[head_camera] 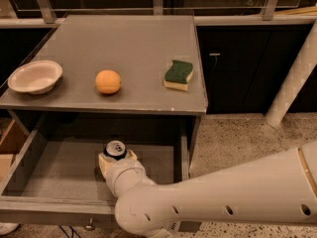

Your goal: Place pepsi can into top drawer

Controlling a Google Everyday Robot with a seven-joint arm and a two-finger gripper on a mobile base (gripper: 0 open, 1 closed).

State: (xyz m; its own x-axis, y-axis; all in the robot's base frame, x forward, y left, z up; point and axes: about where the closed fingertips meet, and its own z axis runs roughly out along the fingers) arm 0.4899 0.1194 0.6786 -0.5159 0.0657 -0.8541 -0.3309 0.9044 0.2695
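The pepsi can (pixel 115 149) stands upright inside the open top drawer (pixel 54 170), right of its middle; only its silver top and a bit of dark side show. My gripper (pixel 117 158) reaches down into the drawer from the front right, its pale fingers (pixel 104 161) on both sides of the can. The white arm covers the drawer's front right part. A small metal knob (pixel 89 226) shows under the drawer front.
On the grey tabletop (pixel 133 43) above the drawer lie a white bowl (pixel 34 77) at the left, an orange (pixel 108 82) in the middle and a green-and-yellow sponge (pixel 178 75) at the right. A white post (pixel 292 78) stands at the right.
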